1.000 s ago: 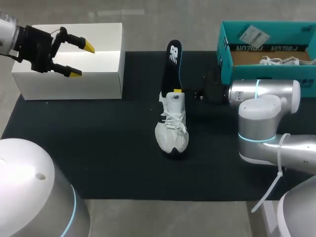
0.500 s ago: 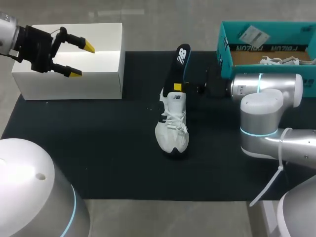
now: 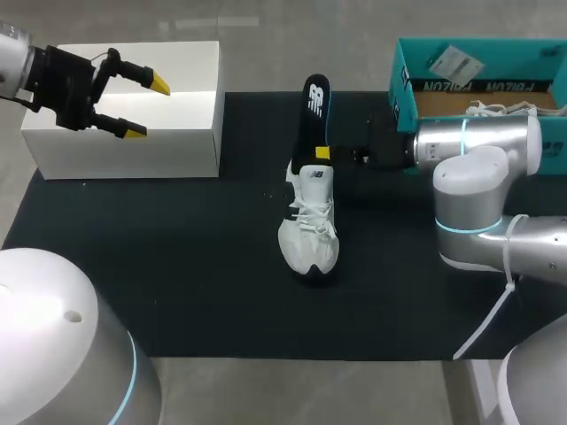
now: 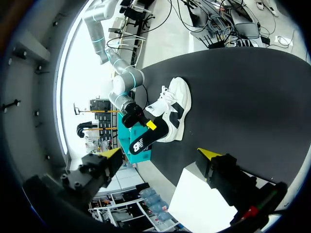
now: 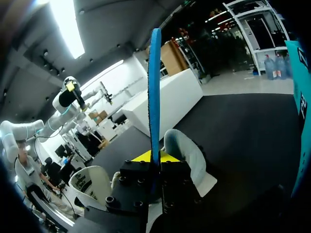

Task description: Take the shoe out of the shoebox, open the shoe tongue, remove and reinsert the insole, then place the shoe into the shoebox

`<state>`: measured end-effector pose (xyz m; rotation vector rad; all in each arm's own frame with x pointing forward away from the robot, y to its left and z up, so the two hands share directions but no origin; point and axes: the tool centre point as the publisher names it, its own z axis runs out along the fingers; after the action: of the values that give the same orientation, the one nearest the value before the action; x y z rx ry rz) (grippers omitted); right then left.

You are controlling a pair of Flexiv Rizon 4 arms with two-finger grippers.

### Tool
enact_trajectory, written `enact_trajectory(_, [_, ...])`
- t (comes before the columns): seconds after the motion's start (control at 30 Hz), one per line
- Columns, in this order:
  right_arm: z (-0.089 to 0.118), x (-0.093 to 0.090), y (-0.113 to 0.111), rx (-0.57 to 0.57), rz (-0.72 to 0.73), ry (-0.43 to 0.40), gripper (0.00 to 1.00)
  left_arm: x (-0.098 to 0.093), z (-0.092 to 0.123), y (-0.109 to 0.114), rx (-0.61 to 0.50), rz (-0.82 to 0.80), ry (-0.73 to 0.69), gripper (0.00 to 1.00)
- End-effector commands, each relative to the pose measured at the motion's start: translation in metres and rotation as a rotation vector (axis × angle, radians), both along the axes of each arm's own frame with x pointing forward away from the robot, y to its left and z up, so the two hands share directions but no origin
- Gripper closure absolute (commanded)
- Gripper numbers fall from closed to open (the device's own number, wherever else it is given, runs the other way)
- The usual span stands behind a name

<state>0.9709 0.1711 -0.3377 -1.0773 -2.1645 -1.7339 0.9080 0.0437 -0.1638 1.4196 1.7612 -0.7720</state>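
Right gripper (image 3: pixel 321 154) is clenched on the insole (image 3: pixel 316 106), which juts up at the heel of the shoe (image 3: pixel 310 235). You will find the left gripper (image 3: pixel 148 107), fingers spread, well left of the shoe over the white box (image 3: pixel 190 124); the shoebox (image 3: pixel 400 88) lies beyond the shoe, rightward

A white shoe (image 3: pixel 309 235) stands on the black tabletop (image 3: pixel 177 266) near its middle, toe toward the robot. A dark insole (image 3: pixel 314 115) rises from the shoe's opening, its far end pointing away from the robot. The right end effector (image 3: pixel 323 153), coming in from the right, holds the insole near its lower end, with one yellow tip showing against it. The left end effector (image 3: pixel 146 107) hangs over a white box (image 3: pixel 177 137) at the far left, fingers spread and holding nothing. A teal shoebox (image 3: pixel 396 97) sits at the far right with a second shoe (image 3: pixel 500 109) partly visible inside.
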Motion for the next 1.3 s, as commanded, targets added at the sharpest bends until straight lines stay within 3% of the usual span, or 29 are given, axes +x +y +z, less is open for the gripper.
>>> enact_trajectory(0.03, [-0.008, -0.002, 0.001, -0.021, 0.036, 0.025, 1.0, 0.0, 0.0, 0.0, 0.004, -0.001, 0.001, 0.0])
enact_trajectory(0.4, [-0.02, -0.023, -0.003, -0.066, 0.099, 0.106, 1.0, 0.0, 0.0, 0.0, 0.004, -0.001, 0.001, 0.0])
enact_trajectory(0.47, [-0.013, -0.019, -0.004, -0.069, 0.084, 0.076, 0.58, 0.0, 0.0, 0.0, 0.004, -0.001, 0.001, 0.0])
enact_trajectory(0.5, [-0.009, -0.015, -0.003, -0.071, 0.079, 0.058, 0.51, 0.0, 0.0, 0.0, 0.004, -0.001, 0.001, 0.0])
enact_trajectory(0.57, [-0.002, -0.008, -0.003, -0.079, 0.08, 0.036, 0.5, 0.0, 0.0, 0.0, 0.004, -0.001, 0.001, 0.0])
enact_trajectory(0.77, [0.01, 0.014, -0.002, -0.088, 0.093, -0.019, 0.57, 0.0, 0.0, 0.0, 0.004, -0.001, 0.001, 0.0])
enact_trajectory(0.93, [0.01, 0.022, -0.001, -0.087, 0.1, -0.03, 0.76, 0.0, 0.0, 0.0, 0.004, -0.001, 0.001, 0.0])
enact_trajectory(1.0, [0.007, 0.022, -0.001, -0.084, 0.101, -0.03, 0.98, 0.0, 0.0, 0.0, 0.004, -0.001, 0.001, 0.0])
enact_trajectory(1.3, [-0.005, 0.005, 0.003, -0.07, 0.09, 0.018, 1.0, 0.0, 0.0, 0.0, 0.004, -0.001, 0.001, 0.0])
